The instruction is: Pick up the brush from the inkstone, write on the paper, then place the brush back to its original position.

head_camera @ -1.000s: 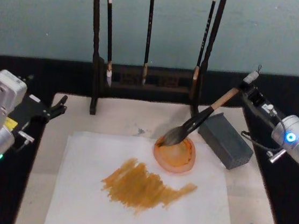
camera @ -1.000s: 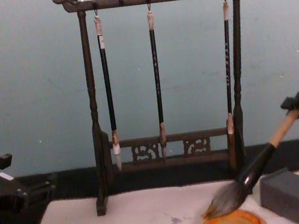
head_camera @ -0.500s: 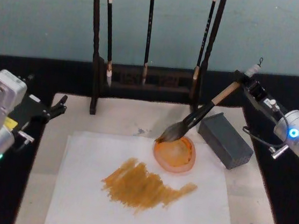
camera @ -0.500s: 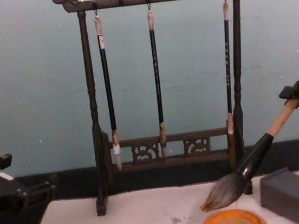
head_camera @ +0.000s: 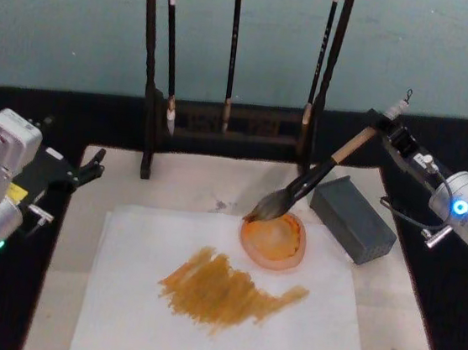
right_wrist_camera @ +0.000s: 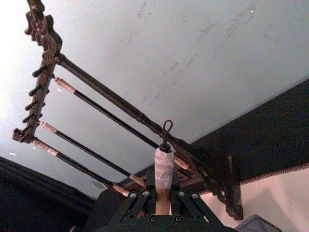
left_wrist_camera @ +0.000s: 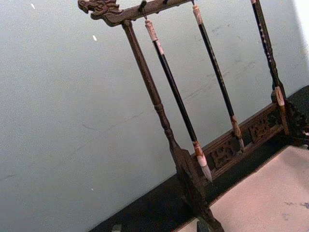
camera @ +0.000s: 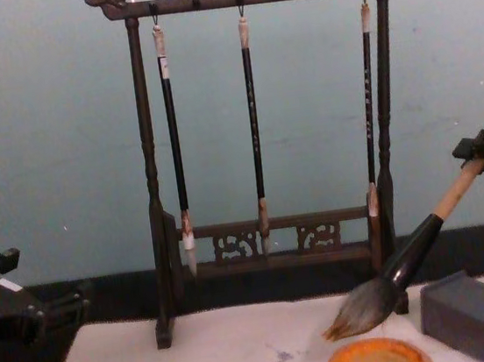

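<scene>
The right gripper (head_camera: 383, 127) is on the right side, above the far right corner of the cream mat (head_camera: 405, 346). It is clamped narrowly on the top end of the brush (head_camera: 320, 179). In the right wrist view the taped end of the handle, with its small loop, stands out between the jaws.

The brush is tilted: the tan handle goes up to the right and the bristles (camera: 357, 312) point down to the left. The bristles are at the far left rim of the inkstone (head_camera: 274, 242). From the chest view they seem to be just above it; whether they touch it I cannot tell.

The inkstone stands on the far right part of the paper (head_camera: 124, 319), which carries a wide orange-brown stroke (head_camera: 229, 291). A grey block (head_camera: 352, 219) lies just right of the inkstone. Behind, three thin brushes hang on the wooden rack (camera: 153, 201).

The left gripper (head_camera: 86, 170) rests at the left edge of the mat, well apart from the paper; it is fully open.
</scene>
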